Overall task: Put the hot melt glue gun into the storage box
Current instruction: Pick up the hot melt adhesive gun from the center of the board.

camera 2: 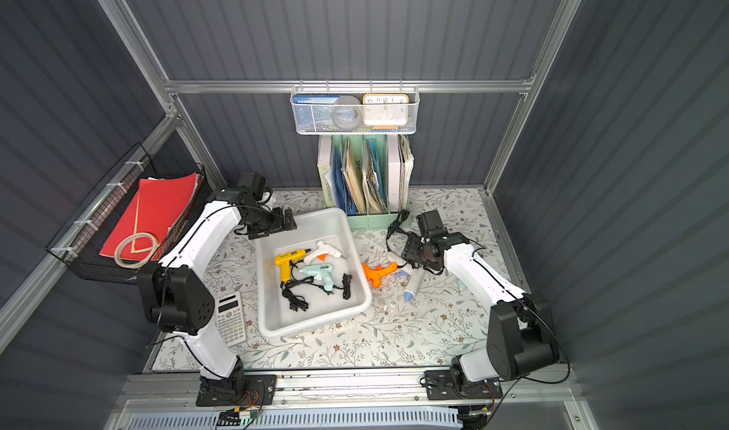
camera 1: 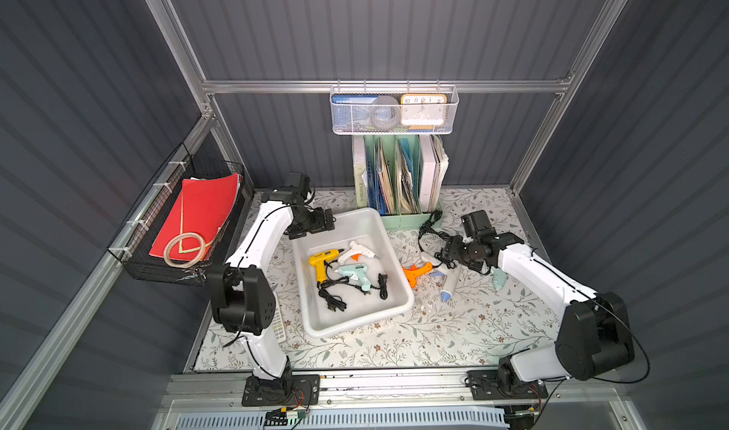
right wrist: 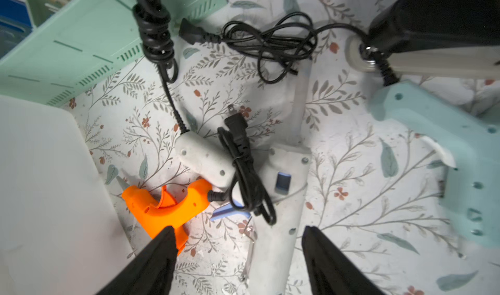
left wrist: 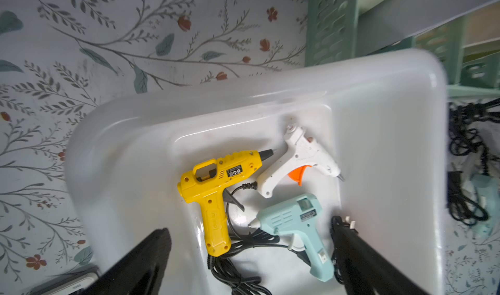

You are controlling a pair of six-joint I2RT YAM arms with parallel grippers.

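Floral table [camera 1: 453,329]. The storage box [camera 1: 355,317] sits on it between the two arms.

The left gripper [left wrist: 249,226] has its fingers spread wide and holds nothing. It is above the box's far corner on the left arm's side.

The right gripper [right wrist: 238,228] has its fingers apart and grips nothing. It is over the table just outside the box's wall on the right arm's side.

The orange glue gun [right wrist: 165,207] lies flat just beside that wall. The end of one limb is hidden under one right finger [right wrist: 151,258]. Its corded handle points away from the box, and the other limb runs alongside the wall. The nozzle cannot be made out.

Inside the box, all lying flat: yellow glue gun [left wrist: 216,188], white glue gun [left wrist: 297,161], mint glue gun [left wrist: 295,220].
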